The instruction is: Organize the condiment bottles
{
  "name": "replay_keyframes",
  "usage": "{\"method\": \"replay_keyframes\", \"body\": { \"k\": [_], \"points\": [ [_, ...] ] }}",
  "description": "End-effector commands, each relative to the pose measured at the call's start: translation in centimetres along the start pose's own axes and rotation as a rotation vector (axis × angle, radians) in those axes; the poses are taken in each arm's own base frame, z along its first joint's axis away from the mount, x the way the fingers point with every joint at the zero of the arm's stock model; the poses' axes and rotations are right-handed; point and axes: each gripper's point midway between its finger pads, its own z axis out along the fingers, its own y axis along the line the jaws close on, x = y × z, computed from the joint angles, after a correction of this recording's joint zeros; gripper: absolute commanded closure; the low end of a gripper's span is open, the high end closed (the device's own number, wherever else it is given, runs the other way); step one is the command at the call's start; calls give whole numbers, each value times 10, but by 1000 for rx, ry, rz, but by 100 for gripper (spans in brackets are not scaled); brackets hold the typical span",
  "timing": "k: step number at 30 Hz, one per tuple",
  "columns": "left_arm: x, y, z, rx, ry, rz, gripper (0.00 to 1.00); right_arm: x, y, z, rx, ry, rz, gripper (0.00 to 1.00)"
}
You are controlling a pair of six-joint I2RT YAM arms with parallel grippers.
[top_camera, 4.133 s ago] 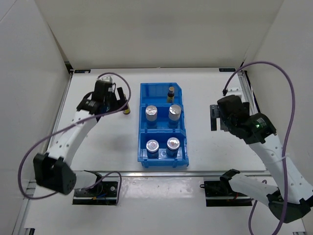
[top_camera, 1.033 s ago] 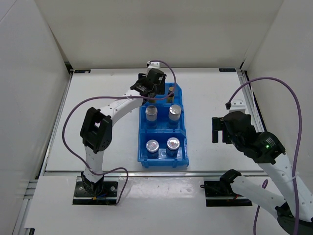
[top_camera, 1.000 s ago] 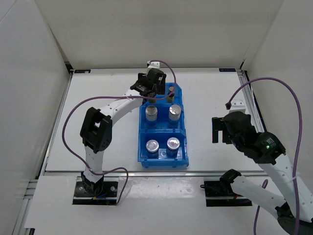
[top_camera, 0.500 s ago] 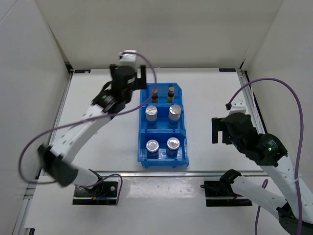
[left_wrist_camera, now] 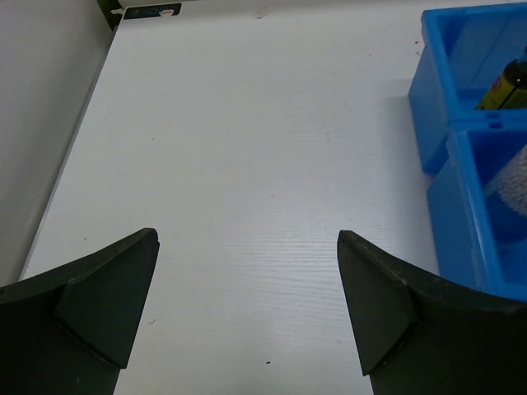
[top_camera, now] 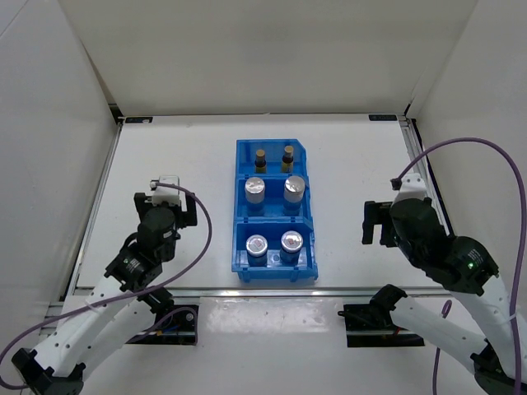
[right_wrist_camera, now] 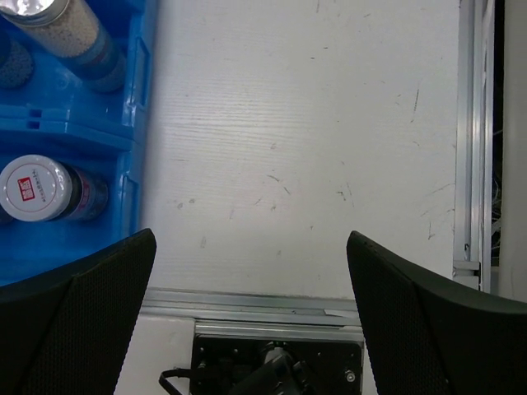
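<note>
Now all six bottles sit inside the blue bin, which lies on the white counter between the two arms. Its far compartment holds the two brown bottles, upright and side by side, gold caps up. The middle compartment holds two silver-lidded jars, and the near compartment holds the other two jars, also side by side. The left claw hangs over the counter to the left of the bin, well apart from it. Its fingers are spread wide with nothing between them, and the bin's corner with one brown bottle shows at the right edge of its wrist view. The right claw hovers over the counter to the right of the bin, likewise spread wide and holding nothing, with two jars at the left edge of its view.
</note>
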Motion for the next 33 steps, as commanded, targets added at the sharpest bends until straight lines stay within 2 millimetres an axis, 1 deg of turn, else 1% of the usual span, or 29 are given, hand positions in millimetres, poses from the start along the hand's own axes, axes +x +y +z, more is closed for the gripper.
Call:
{"method": "replay_keyframes", "body": {
  "k": [1, 4, 5, 6, 7, 8, 9, 10, 11, 12, 13, 14, 16, 20, 21, 22, 23, 24, 25, 26, 27, 29, 30, 31, 32, 33],
  "points": [
    [-19, 6, 2, -39, -70, -13, 0, -3, -16, -5, 80, -47, 72, 0],
    [-18, 6, 4, -48, -68, -11, 0, 1, -22, -6, 97, -65, 92, 0],
    [-14, 7, 5, -57, -61, -5, 0, 1, -22, -6, 93, -76, 99, 0],
    [-17, 9, 3, -57, -73, -15, 0, 1, -22, -6, 93, -76, 99, 0],
    [-15, 6, 2, -38, -80, -22, 0, 3, -22, -4, 91, -79, 102, 0],
    [-15, 6, 1, -27, -95, -25, 0, 3, -18, -1, 80, -80, 105, 0],
    [-20, 8, -3, -17, -130, -55, 0, 5, -18, 1, 82, -73, 100, 0],
    [-16, 8, -3, -17, -147, -58, 0, 5, -18, 1, 82, -73, 100, 0],
    [-16, 9, -4, -10, -166, -46, 0, 5, -18, 1, 82, -73, 100, 0],
    [-20, 13, -9, -10, -201, -65, 0, 5, -18, 1, 82, -73, 100, 0],
    [-19, 14, -10, -10, -215, -77, 0, 5, -18, 1, 82, -73, 100, 0],
    [-14, 13, -9, -10, -218, -80, 0, 5, -19, -1, 79, -80, 105, 0],
    [-19, 16, -13, -9, -260, -116, 0, 7, -20, -1, 79, -81, 106, 0],
    [-15, 17, -11, -23, -265, -123, 0, 7, -21, -2, 72, -98, 117, 0],
    [-11, 21, -9, -62, -256, -180, 0, 7, -20, -2, 71, -99, 126, 0],
    [-2, 28, -5, -131, -240, -232, 0, 7, -21, -4, 68, -107, 132, 0],
    [4, 50, -7, -273, -235, -298, 0, 6, -24, -5, 73, -119, 138, 0],
    [10, 56, -7, -326, -232, -331, 0, 6, -24, -5, 73, -119, 138, 0],
    [11, 61, -9, -355, -232, -334, 0, 6, -25, -8, 68, -130, 145, 0],
    [9, 64, -10, -367, -239, -329, 0, 6, -26, -10, 64, -140, 152, 0],
    [12, 63, -8, -368, -237, -319, 0, 6, -26, -10, 64, -140, 153, 0],
    [11, 66, -12, -363, -273, -364, 0, 6, -27, -11, 61, -148, 157, 0],
    [15, 66, -11, -361, -301, -390, 0, 6, -27, -11, 61, -148, 157, 0],
    [15, 72, -14, -383, -327, -390, 0, 6, -27, -11, 61, -148, 157, 0],
    [9, 81, -22, -397, -378, -435, 0, 6, -26, -10, 64, -141, 153, 0],
    [7, 85, -26, -401, -410, -446, 0, 6, -26, -10, 64, -140, 153, 0]
  ]
}}
